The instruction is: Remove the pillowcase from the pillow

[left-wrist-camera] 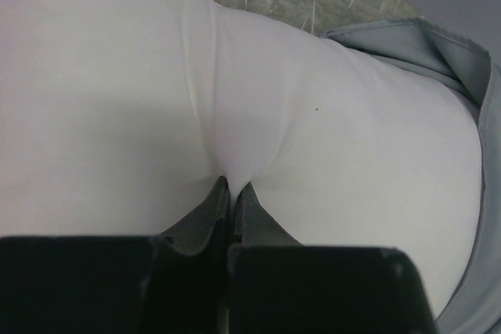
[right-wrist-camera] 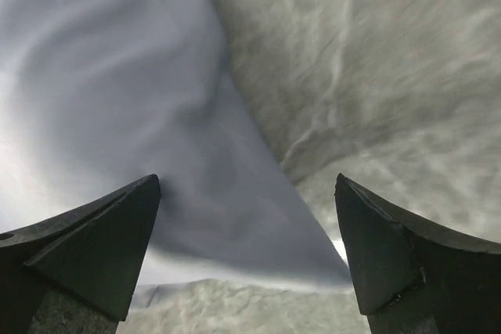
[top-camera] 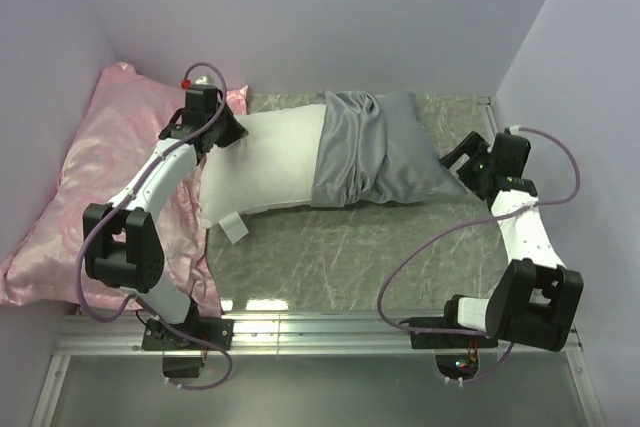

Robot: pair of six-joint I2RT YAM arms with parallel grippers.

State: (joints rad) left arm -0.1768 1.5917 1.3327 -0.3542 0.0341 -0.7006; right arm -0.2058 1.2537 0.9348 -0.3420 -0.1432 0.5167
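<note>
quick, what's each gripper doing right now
left gripper: shut, pinching a fold of the pillow
right gripper: open, holding nothing, over a corner of the pillowcase

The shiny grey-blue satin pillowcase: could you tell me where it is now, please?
In the top view, the pillowcase covers the right end of the plump white pillow, right of the table's centre, with the open right gripper beside its right edge.
</note>
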